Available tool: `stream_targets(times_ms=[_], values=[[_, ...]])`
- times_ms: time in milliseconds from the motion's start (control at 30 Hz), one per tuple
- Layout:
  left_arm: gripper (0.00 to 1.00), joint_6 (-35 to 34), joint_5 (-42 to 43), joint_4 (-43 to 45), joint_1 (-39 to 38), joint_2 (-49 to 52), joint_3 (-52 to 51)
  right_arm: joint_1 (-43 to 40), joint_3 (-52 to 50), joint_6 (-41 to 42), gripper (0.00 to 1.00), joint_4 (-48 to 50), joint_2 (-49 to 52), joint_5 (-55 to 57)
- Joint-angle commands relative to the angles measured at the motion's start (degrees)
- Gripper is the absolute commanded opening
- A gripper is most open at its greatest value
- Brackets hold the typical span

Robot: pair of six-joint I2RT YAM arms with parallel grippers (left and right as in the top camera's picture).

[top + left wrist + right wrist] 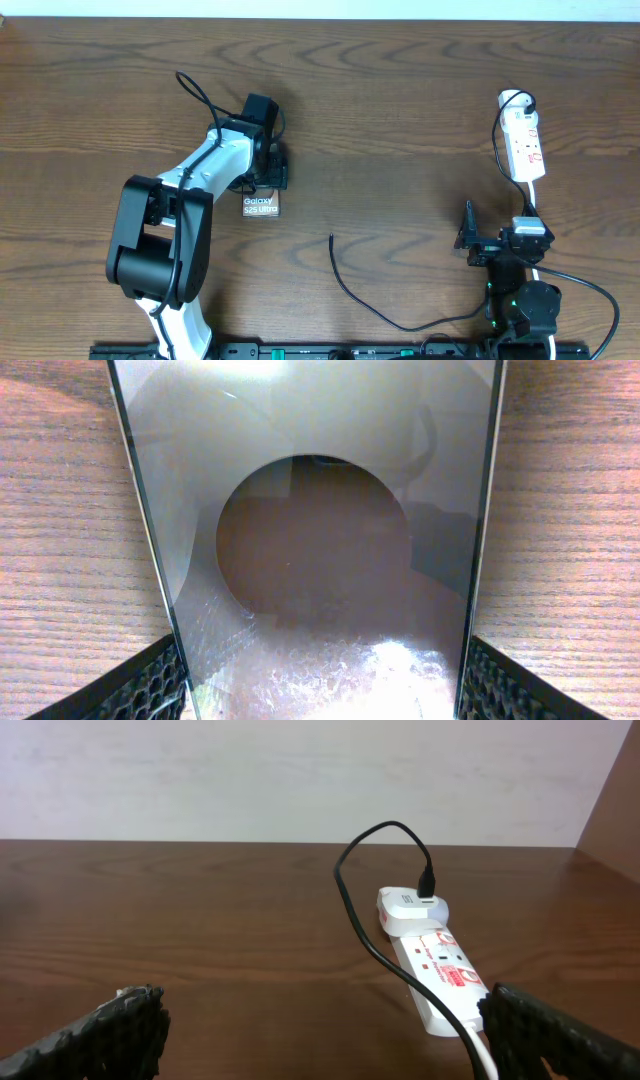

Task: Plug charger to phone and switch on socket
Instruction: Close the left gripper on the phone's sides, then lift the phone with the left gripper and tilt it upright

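- Bronze-brown flat phone (260, 206) lies on the wooden table (400, 80); my left end effector (322, 682) clamps its long edges.
- Right end effector (325, 1035) gapes wide, empty, facing the white oblong socket strip (524, 140).
- Thin black charger cable (334, 246): I see its free plug mid-table, apart from the phone.

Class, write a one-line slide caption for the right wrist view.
Open right gripper faces the white socket, black charger cable looping from its adapter.
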Motion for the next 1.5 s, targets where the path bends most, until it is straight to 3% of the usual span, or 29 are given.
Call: stream_targets(times_ms=[0,900,1200,1467], values=[[0.07,-0.1,-0.4,0.0,0.0,0.1,-1.4,0.0,-0.1,0.8,0.99,-0.1,-0.2,0.3],[0.08,-0.1,0.7,-2.5,0.1,-12.4,0.9,0.0,-0.1,0.8,0.99,-0.1,-0.2,0.3],[0.07,-0.1,17.3,-3.0,5.3,-19.6,1.7,0.0,-0.1,0.8,0.99,-0.1,-0.2,0.3],[0.07,-3.6,40.1,-2.5,15.7,-21.7,1.7,0.0,-0.1,0.8,0.99,-0.1,-0.2,0.3]])
